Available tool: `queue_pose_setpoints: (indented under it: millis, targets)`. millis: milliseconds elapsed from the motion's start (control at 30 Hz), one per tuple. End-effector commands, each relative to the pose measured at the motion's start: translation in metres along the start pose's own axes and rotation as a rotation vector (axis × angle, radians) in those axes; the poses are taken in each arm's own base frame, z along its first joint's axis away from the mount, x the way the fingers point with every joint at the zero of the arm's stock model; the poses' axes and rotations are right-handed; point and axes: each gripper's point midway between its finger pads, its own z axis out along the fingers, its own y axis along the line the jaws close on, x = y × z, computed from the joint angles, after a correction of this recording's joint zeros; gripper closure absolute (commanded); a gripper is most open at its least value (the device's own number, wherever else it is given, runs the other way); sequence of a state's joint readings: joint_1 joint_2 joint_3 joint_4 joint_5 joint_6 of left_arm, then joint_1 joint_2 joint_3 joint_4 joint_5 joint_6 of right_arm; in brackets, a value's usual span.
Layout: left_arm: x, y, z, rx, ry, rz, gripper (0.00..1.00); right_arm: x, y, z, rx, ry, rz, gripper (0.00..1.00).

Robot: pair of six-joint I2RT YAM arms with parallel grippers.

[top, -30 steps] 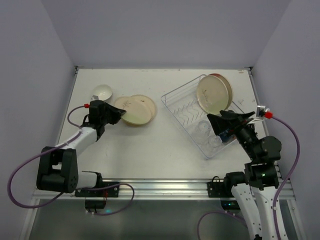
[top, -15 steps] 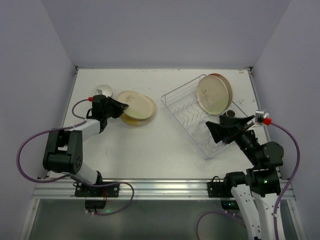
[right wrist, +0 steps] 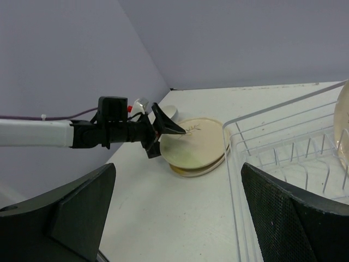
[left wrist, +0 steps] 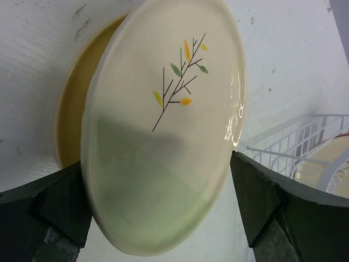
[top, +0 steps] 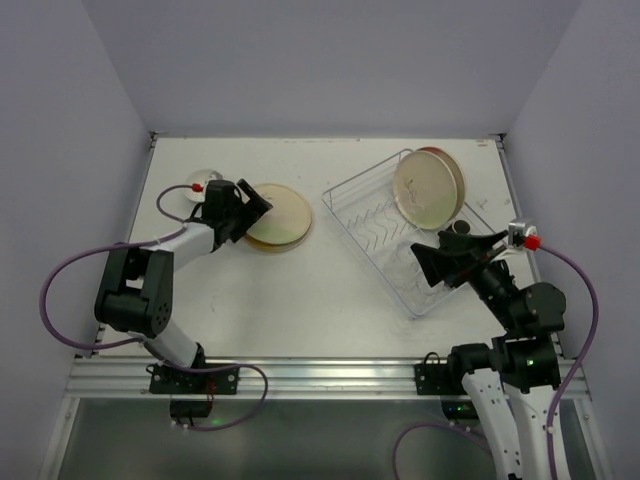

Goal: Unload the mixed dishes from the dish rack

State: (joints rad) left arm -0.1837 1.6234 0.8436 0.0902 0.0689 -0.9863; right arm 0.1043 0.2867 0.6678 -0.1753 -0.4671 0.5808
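Cream, green, yellow

Top plate (left wrist: 163,125), centre of the left wrist view: cream above, pale green below, dark sprig with yellow and green leaves. Lower plate (left wrist: 68,109), at its left: yellow. Dish rack (top: 375,225): silver-white wire

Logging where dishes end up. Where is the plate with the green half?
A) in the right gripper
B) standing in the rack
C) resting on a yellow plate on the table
C: the green plate rests on the yellow plate on the table, inside the open left gripper.
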Motion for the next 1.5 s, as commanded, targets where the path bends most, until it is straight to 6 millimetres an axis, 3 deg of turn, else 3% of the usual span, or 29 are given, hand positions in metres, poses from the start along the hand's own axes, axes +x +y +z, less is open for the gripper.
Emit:
queue_pose_setpoints:
  millis: [0,367,700,1067,1367,1467]
  targets:
    - [-0.025,-0.027,-0.002,-0.013,-0.107,0.101,0.00,0.004,0.000,0.000,-0.011,0.022,-0.013,0.01]
    - [-0.009,0.000,0.005,-0.197,-0.054,0.130,0.00,0.007,-0.004,0.002,0.003,0.035,-0.016,0.01]
    - [-0.011,0.001,0.001,-0.327,-0.022,0.228,0.00,0.010,-0.014,0.006,0.047,0.057,-0.015,0.01]
    - [-0.001,0.011,-0.001,-0.408,0.073,0.266,0.00,0.017,-0.043,0.015,0.162,0.108,-0.038,0.01]
    - [-0.011,0.001,-0.030,-0.380,0.036,0.278,0.00,0.004,-0.084,0.023,0.365,0.105,-0.092,0.01]
    - [-0.021,-0.014,-0.054,-0.323,0.000,0.287,0.00,0.006,-0.107,0.024,0.461,0.118,-0.117,0.01]
